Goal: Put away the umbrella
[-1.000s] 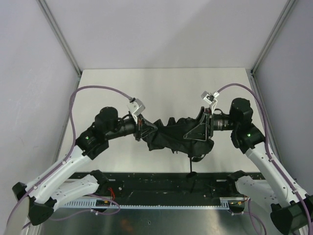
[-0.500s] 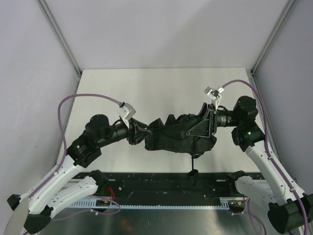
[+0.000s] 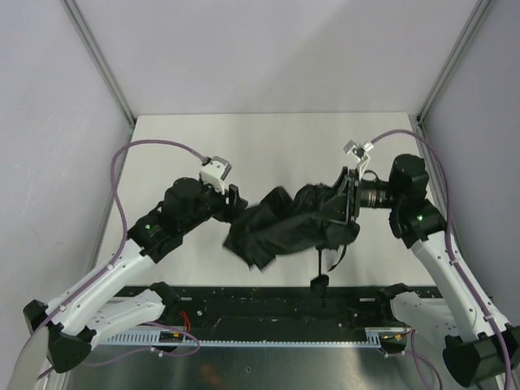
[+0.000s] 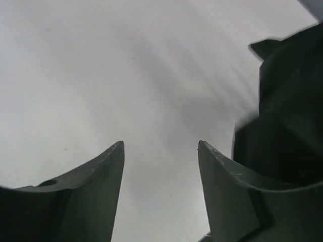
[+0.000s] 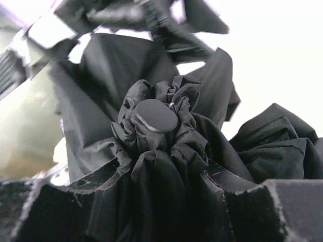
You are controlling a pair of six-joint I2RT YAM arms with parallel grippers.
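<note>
The umbrella hangs crumpled over the table's near middle, between the two arms, its wrist loop dangling below. The right gripper clamps its right end. The right wrist view shows fabric bunched between the fingers around the round cap. From above, the left gripper seems to meet the umbrella's left end. Its wrist view shows the fingers spread wide, holding nothing, with black fabric beside the right one.

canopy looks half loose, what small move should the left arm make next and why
Probably shift the left end effector toward the umbrella and close on its loose fabric. It is open and empty, with the canopy off to one side, while the right end effector grips the other end.
</note>
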